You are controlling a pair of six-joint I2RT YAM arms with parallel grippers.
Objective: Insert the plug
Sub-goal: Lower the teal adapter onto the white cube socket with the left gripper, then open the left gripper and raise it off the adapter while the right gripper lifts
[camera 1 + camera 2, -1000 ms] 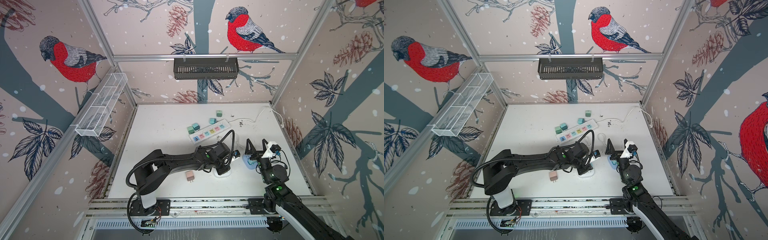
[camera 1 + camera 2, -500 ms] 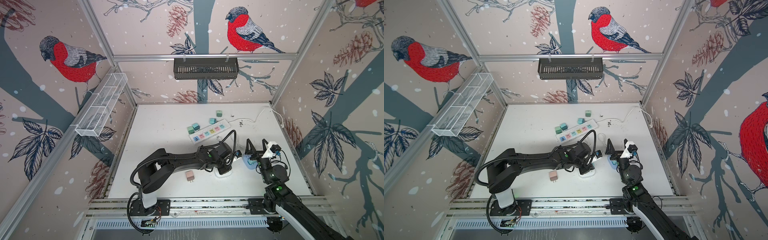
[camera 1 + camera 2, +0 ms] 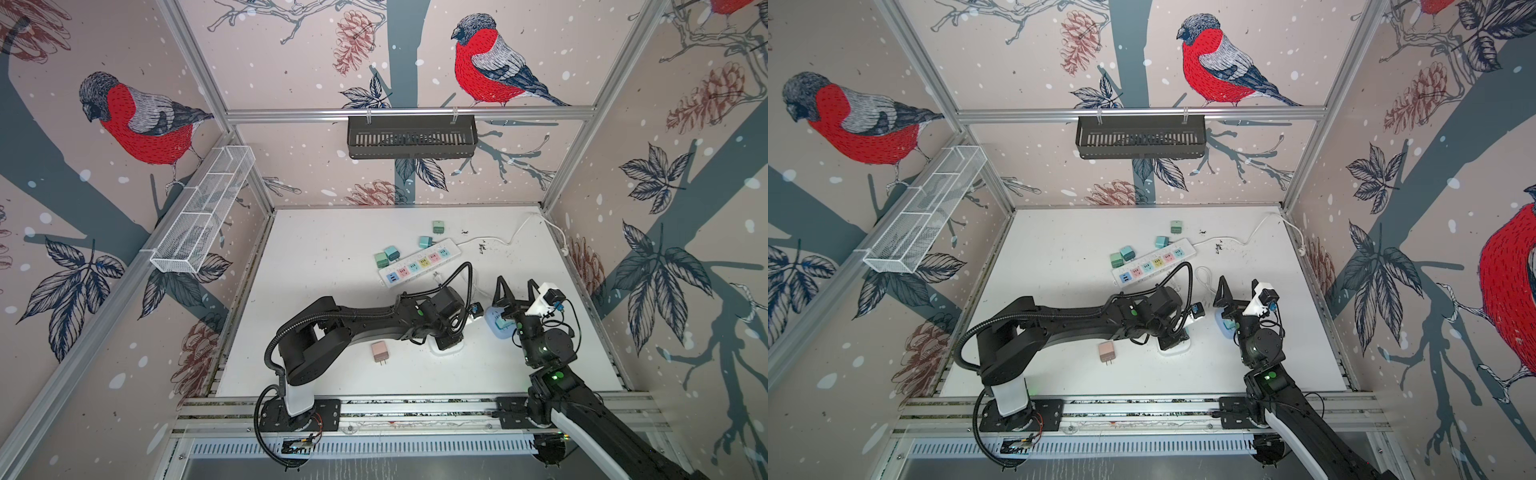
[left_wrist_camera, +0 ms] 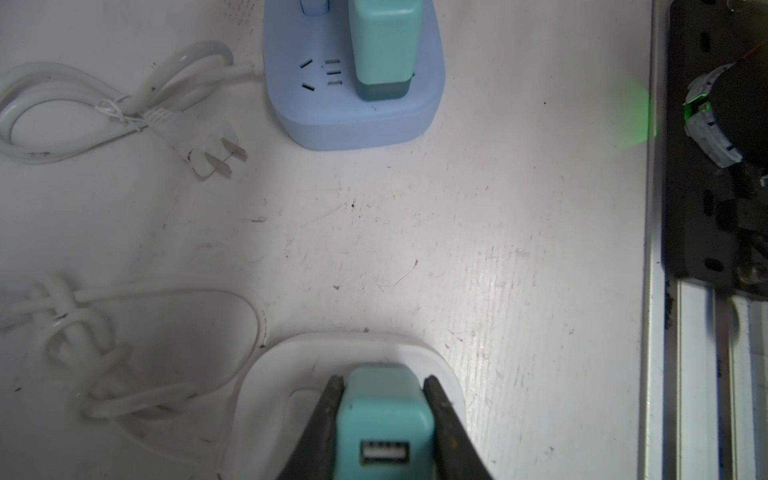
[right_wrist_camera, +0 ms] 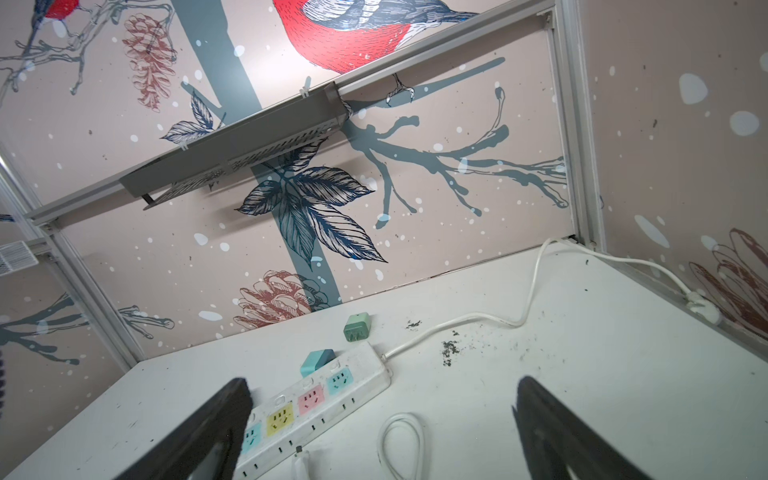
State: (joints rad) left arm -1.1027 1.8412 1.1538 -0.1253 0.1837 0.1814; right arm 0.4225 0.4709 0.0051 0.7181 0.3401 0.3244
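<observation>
Left wrist view: the left gripper (image 4: pixel 384 380) clamps its jaws narrowly on the teal plug (image 4: pixel 384 419), which stands upright on the white socket block (image 4: pixel 286 365). Right of that block in a top view, the right gripper (image 3: pixel 516 281) hangs with jaws spread wide, holding nothing.

Your surface (image 3: pixel 324 249), far to near. Rearmost: single adapter (image 3: pixel 437 227). Next: long strip (image 3: pixel 419 262), with edge adapter (image 3: pixel 424 242) at its far side and adapter pair (image 3: pixel 392 252) by its left end. Nearer you: left block (image 4: pixel 270 374) bearing the plug (image 4: pixel 384 407); right block (image 4: pixel 361 124) bearing a fitted adapter (image 4: pixel 384 41); loose adapter (image 3: pixel 380 351) left of both.
</observation>
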